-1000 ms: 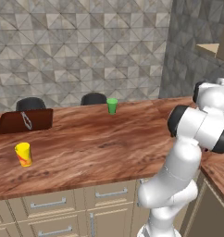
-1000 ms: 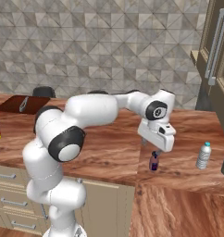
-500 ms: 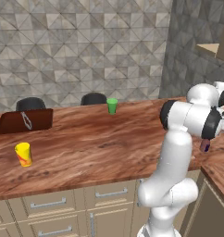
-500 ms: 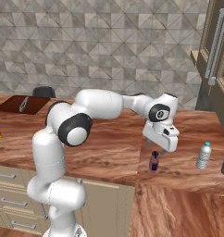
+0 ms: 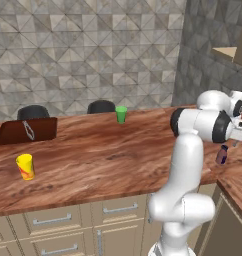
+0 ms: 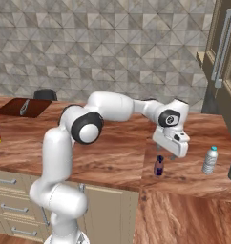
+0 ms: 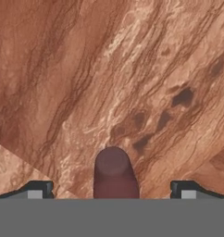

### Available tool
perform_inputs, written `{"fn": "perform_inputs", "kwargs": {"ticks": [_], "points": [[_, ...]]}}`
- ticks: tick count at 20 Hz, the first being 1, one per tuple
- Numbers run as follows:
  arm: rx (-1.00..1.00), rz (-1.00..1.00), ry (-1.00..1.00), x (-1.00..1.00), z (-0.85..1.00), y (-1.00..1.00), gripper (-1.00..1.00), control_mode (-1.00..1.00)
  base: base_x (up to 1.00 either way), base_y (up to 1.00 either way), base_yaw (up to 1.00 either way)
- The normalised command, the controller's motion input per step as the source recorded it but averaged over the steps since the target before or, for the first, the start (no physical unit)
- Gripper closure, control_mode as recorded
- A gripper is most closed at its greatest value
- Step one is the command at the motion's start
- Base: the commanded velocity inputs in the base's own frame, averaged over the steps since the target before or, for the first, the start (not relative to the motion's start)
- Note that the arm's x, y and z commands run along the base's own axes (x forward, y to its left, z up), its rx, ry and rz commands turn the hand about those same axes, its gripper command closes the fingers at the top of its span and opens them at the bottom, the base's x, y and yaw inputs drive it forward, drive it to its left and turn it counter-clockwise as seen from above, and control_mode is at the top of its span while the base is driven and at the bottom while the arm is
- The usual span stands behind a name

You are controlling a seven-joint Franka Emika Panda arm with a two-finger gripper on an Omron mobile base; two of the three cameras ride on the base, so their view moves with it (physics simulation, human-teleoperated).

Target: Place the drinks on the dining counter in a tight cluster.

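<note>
Rises white from the base, bends at a dark elbow joint, then reaches far right across the scene in a long low arc. Wrist turned downward at the end of the reach, hand (image 6: 171, 153) pointing down. 2 fingers (image 7: 36, 189) spread wide apart, 1 at each side of the hand view, nothing clamped between them. Seen from the left base view, upper arm stands near upright and forearm folds right, with the hand (image 5: 236, 142) low at the right edge.
</note>
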Motion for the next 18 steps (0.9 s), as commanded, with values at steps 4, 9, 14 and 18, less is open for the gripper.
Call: {"fn": "perform_inputs", "kwargs": {"ticks": [4,9,14,18], "points": [[0.0,-0.06,0.0,-0.08,-0.02,0.07,-1.0,-1.0,0.0,0.0,0.0],[0.0,-0.1,0.0,-0.1,-0.03,0.15,-1.0,-1.0,0.0,0.0,0.0],[-0.07,-0.14,0.0,-0.06,-0.23,0.2,-1.0,-1.0,0.0,0.0,0.0],[-0.22,-0.13,0.0,-0.08,-0.15,0.11,-1.0,-1.0,0.0,0.0,0.0]]}}
